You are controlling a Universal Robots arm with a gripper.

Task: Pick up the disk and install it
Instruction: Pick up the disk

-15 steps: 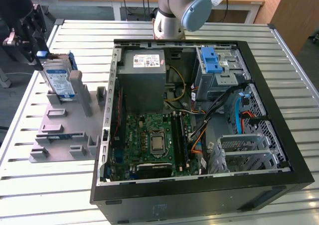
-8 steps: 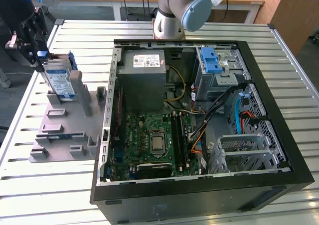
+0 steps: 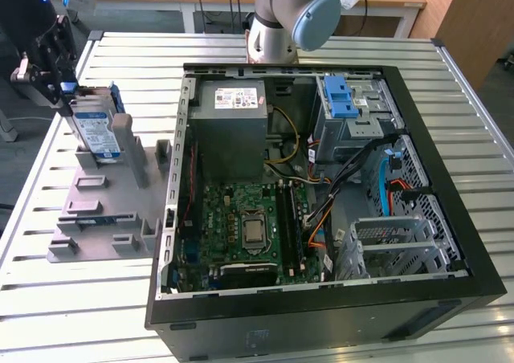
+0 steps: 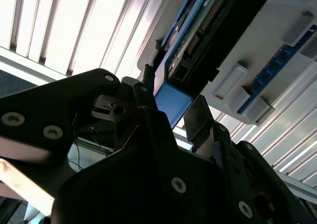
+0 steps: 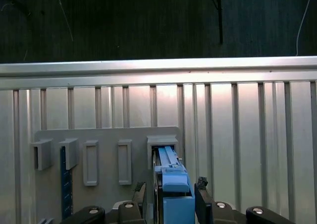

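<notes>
The disk (image 3: 96, 130) stands on edge in a slot of the grey holder (image 3: 104, 210) at the exterior view's left, its white-and-blue label facing the camera. My gripper (image 3: 68, 94) is at the disk's upper end. In the first wrist view the disk's blue end bracket (image 5: 174, 184) sits between the two black fingers (image 5: 200, 192), which lie close against its sides. In the second wrist view the disk (image 4: 198, 30) shows its circuit board, and the gripper (image 4: 171, 105) is still partly open around the blue bracket.
An open computer case (image 3: 450, 218) lies to the right of the holder, with a grey power-supply box (image 3: 233, 130), a motherboard (image 3: 249, 226) and a drive cage with a blue latch (image 3: 345, 106). The ribbed metal table (image 3: 48, 194) ends close to the left of the holder.
</notes>
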